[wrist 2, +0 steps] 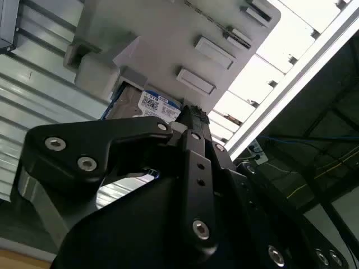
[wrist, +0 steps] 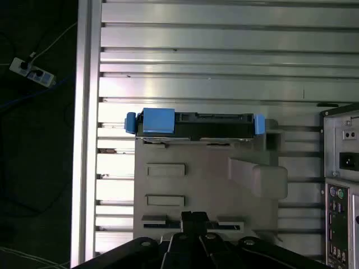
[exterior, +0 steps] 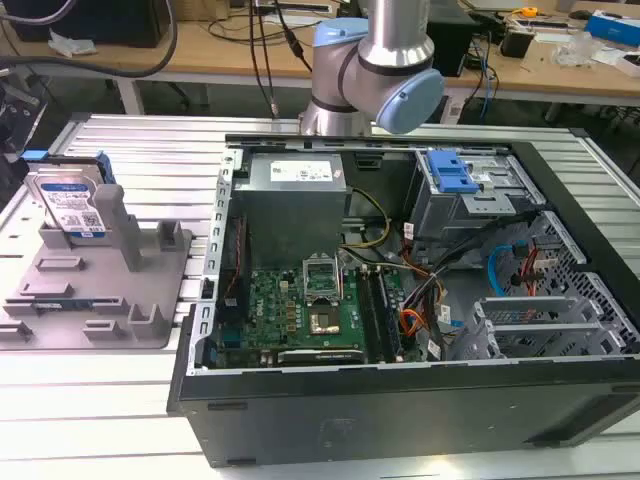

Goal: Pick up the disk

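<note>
- disk [exterior: 68, 205]: stands on edge in the grey fixture [exterior: 110, 295], at the exterior view's left, well apart from the open computer case [exterior: 400, 400]. the white-and-blue label faces the camera and blue side rails run along its edges.
- an upright post [exterior: 115, 225] of the fixture rises just beside the disk, on the exterior view's right of it.
- first wrist view: the disk [wrist: 216, 119] is seen edge-on, dark between blue rail ends, seated at one end of the fixture [wrist: 196, 179].
- second wrist view: part of the disk's label [wrist 2: 159, 105] shows between the fixture [wrist 2: 168, 39] and the black gripper [wrist 2: 190, 112].
- gripper [wrist: 194, 216]: jaws drawn together with nothing between them. it is over the fixture, clear of the disk, with no contact.
- arm [exterior: 375, 60]: stands behind the case in the exterior view.
- case interior: green motherboard [exterior: 300, 310], grey power supply [exterior: 295, 195] and blue drive-bay latch [exterior: 452, 172].
- all rests on a slatted aluminium table [exterior: 100, 400].
</note>
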Motion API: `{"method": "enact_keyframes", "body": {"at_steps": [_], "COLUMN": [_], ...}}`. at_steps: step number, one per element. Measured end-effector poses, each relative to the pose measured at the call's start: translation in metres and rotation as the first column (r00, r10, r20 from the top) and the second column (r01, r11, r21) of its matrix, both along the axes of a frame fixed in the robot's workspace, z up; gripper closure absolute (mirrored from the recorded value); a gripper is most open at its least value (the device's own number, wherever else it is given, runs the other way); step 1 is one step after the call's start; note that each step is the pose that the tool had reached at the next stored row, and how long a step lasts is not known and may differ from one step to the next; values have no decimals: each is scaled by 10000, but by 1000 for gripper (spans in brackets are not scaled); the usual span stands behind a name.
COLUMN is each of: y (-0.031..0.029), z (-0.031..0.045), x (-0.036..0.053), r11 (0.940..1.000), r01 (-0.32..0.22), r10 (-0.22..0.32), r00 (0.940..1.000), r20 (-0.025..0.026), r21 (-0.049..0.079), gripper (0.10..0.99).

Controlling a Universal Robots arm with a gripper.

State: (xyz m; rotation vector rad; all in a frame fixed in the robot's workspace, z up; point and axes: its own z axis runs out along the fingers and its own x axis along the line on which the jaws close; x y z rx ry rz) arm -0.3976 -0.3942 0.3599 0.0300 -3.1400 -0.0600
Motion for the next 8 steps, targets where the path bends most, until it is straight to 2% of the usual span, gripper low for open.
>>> {"method": "enact_keyframes", "body": {"at_steps": [8], "y": [0], "z": [-1], "x": [0], "r11": [10000], "r01": [-26], "r10": [26], "r00": [10000], "r20": [1], "r21": [-3], "gripper": [980]}}
